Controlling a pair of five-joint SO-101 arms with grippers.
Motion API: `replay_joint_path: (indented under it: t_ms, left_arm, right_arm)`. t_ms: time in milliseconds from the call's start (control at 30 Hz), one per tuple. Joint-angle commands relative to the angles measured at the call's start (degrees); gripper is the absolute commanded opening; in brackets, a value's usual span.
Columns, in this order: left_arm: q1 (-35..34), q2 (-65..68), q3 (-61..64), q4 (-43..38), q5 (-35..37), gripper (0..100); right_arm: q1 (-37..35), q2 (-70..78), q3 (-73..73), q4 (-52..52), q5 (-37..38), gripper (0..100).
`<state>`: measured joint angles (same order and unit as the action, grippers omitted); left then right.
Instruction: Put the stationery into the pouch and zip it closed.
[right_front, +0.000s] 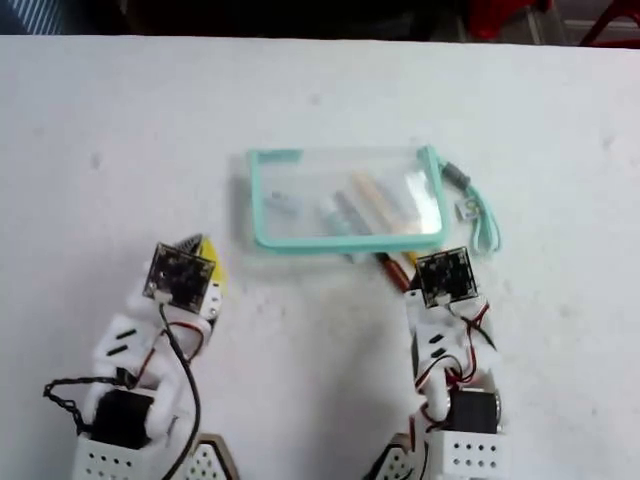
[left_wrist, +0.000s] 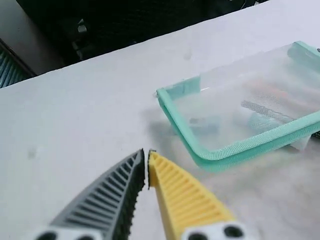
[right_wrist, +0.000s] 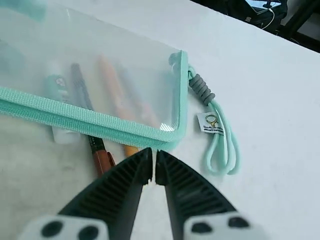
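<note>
A clear pouch (right_front: 345, 200) with a mint-green border lies flat mid-table; pens and other stationery (right_front: 375, 205) show through it. A brown pen end (right_wrist: 102, 157) and an orange one stick out past its near edge. A green cord loop (right_wrist: 220, 142) with a small tag trails from its right corner. My left gripper (left_wrist: 146, 160), one grey finger and one yellow, is shut with nothing in it, on the table short of the pouch's (left_wrist: 240, 112) left corner. My right gripper (right_wrist: 154, 162) is shut, holding nothing, just short of the pouch's (right_wrist: 95, 75) near right corner.
The white table (right_front: 120, 120) stretches bare to the left and far side of the pouch. Dark furniture stands beyond the far edge. Both arm bases (right_front: 130, 420) sit at the near edge.
</note>
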<state>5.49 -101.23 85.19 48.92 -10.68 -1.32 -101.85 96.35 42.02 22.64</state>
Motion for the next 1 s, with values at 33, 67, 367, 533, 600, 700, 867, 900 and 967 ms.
replay_joint_path:
  t_ms: [33,67,367,533,600,700,867,900,967]
  left_arm:
    - [-0.3,20.1,-12.0,-0.3,-0.4,4]
    - [-0.4,24.6,-13.8,-0.3,-0.4,4]
    - [-0.5,50.3,-21.5,-5.2,0.0,4]
    - [-4.2,60.4,-26.5,-4.7,0.8,4]
    - [-5.1,62.7,-27.5,-4.7,3.1,4]
    - [-5.4,63.7,-27.8,-5.1,4.6,4]
    - [-5.3,63.7,-27.7,-5.2,4.8,4]
    - [-5.4,63.7,-27.7,-5.5,4.8,4]
    - [-5.4,63.8,-27.4,-6.9,4.9,4]
  right_arm:
    - [-0.4,-0.6,0.4,0.2,0.4,1.8]
    - [-0.4,-0.6,0.4,0.3,0.4,1.8]
    - [-0.4,-0.5,0.4,0.3,0.7,1.8]
    - [-0.4,-0.4,0.4,0.3,0.7,1.8]
    - [-0.4,-0.2,0.4,0.3,0.9,1.8]
    - [-0.4,-0.2,0.4,1.0,2.5,1.8]
    - [-2.5,-0.2,0.2,2.7,4.2,1.8]
    - [-2.5,-0.2,0.2,2.7,4.1,1.8]
    - [-2.4,-0.2,-0.1,2.9,4.1,1.8]
